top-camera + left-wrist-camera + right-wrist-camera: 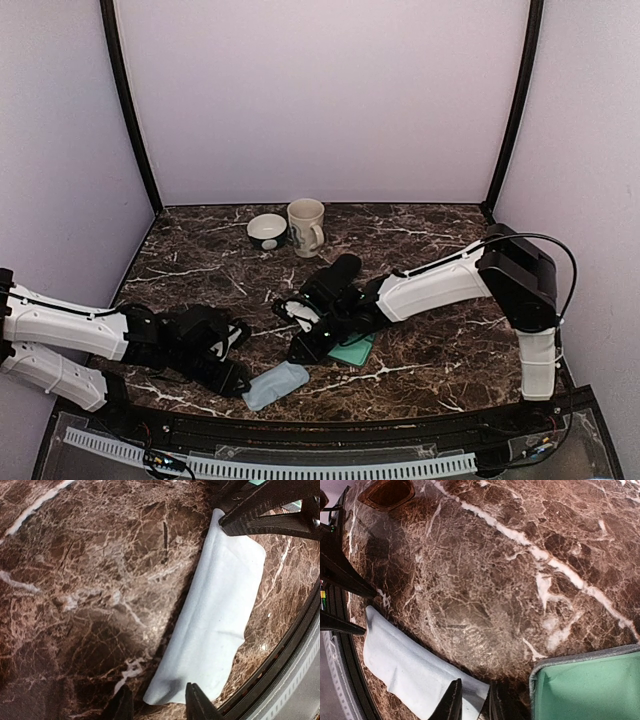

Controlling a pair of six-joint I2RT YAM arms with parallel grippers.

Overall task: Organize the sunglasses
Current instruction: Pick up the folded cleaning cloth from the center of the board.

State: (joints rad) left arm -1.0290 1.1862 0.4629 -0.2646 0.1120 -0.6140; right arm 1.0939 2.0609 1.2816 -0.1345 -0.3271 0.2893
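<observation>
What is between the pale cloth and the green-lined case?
Bare marble, shown by the right wrist view, separates cloth and case; the right gripper straddles the cloth's end.

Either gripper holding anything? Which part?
Left gripper and right gripper each straddle opposite ends of the pale pouch, lying flat; clamping cannot be told.

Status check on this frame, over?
Left gripper open over pouch end. Right gripper narrow at other end, grip unclear. Brown sunglasses on table, untouched. Green-lined case nearby.
</observation>
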